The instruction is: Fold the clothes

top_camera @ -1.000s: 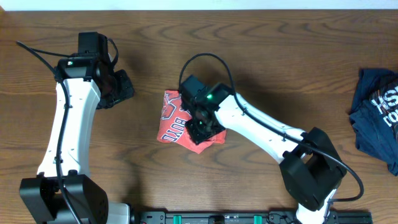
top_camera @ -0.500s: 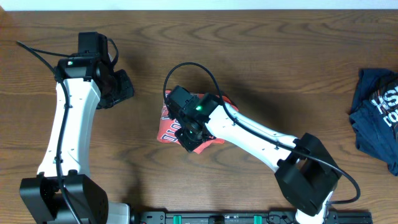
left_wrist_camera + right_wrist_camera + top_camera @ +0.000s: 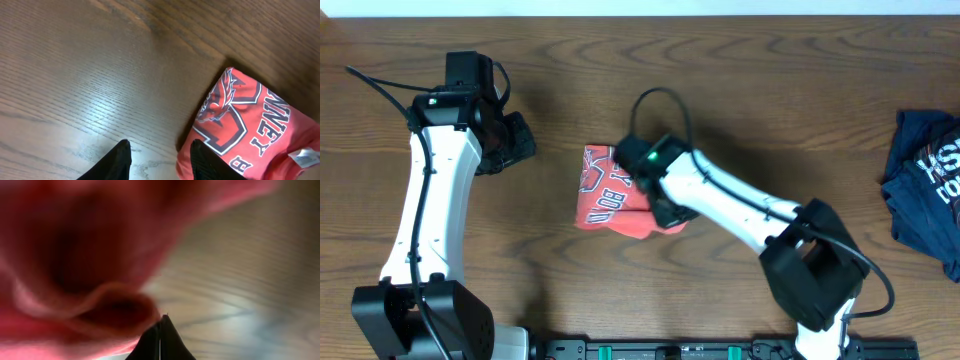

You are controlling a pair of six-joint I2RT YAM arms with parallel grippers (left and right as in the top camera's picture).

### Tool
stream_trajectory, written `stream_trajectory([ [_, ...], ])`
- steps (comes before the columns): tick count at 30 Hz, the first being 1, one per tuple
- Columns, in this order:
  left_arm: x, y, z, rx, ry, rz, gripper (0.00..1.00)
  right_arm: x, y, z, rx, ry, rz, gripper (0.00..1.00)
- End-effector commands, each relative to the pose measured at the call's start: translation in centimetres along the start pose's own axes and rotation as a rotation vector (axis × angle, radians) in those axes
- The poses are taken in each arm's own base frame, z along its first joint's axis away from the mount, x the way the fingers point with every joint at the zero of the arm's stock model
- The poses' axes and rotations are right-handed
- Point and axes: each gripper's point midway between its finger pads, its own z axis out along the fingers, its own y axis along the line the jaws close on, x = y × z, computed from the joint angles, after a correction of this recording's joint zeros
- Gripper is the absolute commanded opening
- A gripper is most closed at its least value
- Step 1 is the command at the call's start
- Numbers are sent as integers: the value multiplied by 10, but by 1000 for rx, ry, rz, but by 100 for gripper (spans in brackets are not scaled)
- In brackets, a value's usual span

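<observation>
I am hovering my right gripper [image 3: 667,208] at the right-hand edge of the red-orange T-shirt [image 3: 610,195], which is lying as a compact folded bundle near the middle of the table [image 3: 770,100]. From this hand the shirt is stretching away to my left, so any coming move is hanging on that one fact: the cloth is lying leftward of my fingertips, with bare wood on the right of them. In the right wrist view my right gripper [image 3: 161,322] is showing its two fingers pressed together to a point, and the blurred red cloth [image 3: 75,240] is crowding right up against them. I am not managing to tell whether a layer is nipped between them.

My left gripper [image 3: 515,140] is hanging well apart from the bundle, out to the left and farther from my base. In the left wrist view its fingers [image 3: 161,150] are standing spread with nothing between them, and the shirt [image 3: 250,130] is lying off to one side with its white neck tag [image 3: 302,156] peeking at the edge. So the right arm is being the nearer by far.

The bundle is looking nearly square, and I am judging its slightly longer run to be slanting from far-left to near-right, part of it hiding under my arm. The grey-white lettering is facing up and running roughly near to far along the left half
</observation>
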Motion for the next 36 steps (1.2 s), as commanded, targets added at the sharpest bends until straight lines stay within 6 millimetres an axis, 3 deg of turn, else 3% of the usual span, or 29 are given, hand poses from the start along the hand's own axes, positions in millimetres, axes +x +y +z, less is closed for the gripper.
stream_trajectory([
  [1, 3, 3, 4, -6, 17, 0, 41, -14, -39, 5, 101, -29, 149, 1],
  [5, 5, 3, 4, -9, 25, -1, 42, -20, -54, 9, 101, -24, 198, 1],
  [8, 11, 6, 4, -18, 48, -3, 51, -22, -61, 11, 102, -17, 215, 1],
  [13, 22, 6, 5, -25, 91, 0, 54, -21, -82, 14, 146, -6, 283, 1],
  [23, 28, -31, 27, 59, 64, 95, 55, -42, -119, 26, 102, -28, 462, 3],
  [28, 35, -54, 46, 78, 66, 207, 59, -40, -107, 29, -8, 18, 408, 1],
  [33, 39, -79, 66, 117, 71, 328, 64, -32, -63, 20, -284, 95, 233, 4],
  [36, 43, -90, 79, 142, 91, 374, 65, -25, -55, 13, -340, 122, 204, 4],
])
